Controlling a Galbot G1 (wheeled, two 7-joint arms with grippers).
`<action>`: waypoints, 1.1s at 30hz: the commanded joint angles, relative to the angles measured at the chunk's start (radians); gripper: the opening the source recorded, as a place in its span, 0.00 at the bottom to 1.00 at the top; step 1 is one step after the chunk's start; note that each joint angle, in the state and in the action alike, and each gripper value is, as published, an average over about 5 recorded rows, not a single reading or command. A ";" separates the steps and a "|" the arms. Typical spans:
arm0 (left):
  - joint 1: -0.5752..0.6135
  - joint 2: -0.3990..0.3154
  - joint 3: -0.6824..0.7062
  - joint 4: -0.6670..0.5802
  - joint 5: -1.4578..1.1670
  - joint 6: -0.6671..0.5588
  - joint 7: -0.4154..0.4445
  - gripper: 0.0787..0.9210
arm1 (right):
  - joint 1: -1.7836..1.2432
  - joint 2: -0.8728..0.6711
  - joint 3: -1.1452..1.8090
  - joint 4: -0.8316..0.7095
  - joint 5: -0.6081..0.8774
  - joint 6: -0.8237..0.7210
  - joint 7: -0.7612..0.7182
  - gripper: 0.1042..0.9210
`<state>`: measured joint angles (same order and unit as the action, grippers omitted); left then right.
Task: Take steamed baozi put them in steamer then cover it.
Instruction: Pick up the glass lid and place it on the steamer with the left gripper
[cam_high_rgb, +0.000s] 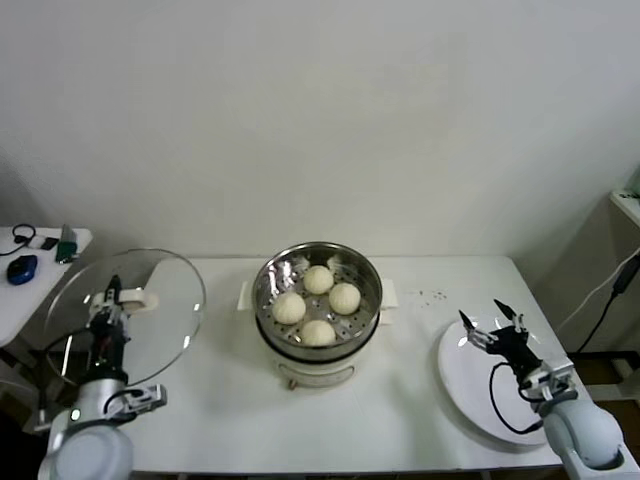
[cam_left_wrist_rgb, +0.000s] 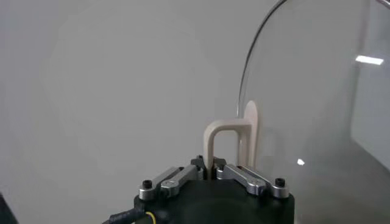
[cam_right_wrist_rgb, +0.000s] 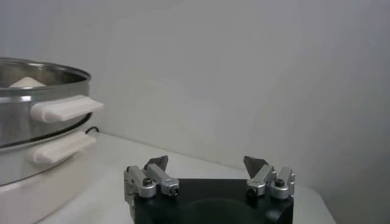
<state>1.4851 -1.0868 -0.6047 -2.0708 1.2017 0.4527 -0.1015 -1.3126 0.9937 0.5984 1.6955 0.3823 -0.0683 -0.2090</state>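
Four small cream-white dough buns (cam_high_rgb: 318, 306) sit in the shiny round steel steamer basket (cam_high_rgb: 268, 270) | left gripper (cam_high_rgb: 110, 300), clamped on the clear round glass lid's (cam_high_rgb: 160, 290) cream bar handle (cam_left_wrist_rgb: 228, 140), holds it tilted left of the steamer | I'd level it, centre it over the rim, lower gently | right gripper (cam_high_rgb: 492, 322) gapes empty over the flat white plate (cam_high_rgb: 460, 380), right of the steamer.

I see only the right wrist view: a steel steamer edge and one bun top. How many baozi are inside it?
Observer: Four baozi sit in the steamer.
Operator: Where is the glass lid?
Observer: The left claw is shut on the lid handle, holding it up on the steamer's left side.
Operator: What lies under my right claw?
Observer: The right claw, open, hangs over a white plate.
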 joint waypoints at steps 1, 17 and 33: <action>-0.122 0.134 0.259 -0.135 0.009 0.205 0.147 0.08 | 0.071 0.011 -0.063 -0.035 -0.025 -0.001 0.009 0.88; -0.589 -0.148 0.681 0.131 0.198 0.320 0.395 0.08 | 0.076 0.031 -0.050 -0.059 -0.052 0.003 0.010 0.88; -0.653 -0.342 0.785 0.301 0.211 0.332 0.371 0.08 | 0.005 0.037 0.029 -0.053 -0.067 0.023 -0.021 0.88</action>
<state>0.9055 -1.3019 0.0812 -1.8799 1.3854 0.7369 0.2538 -1.2800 1.0277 0.5940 1.6425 0.3228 -0.0508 -0.2135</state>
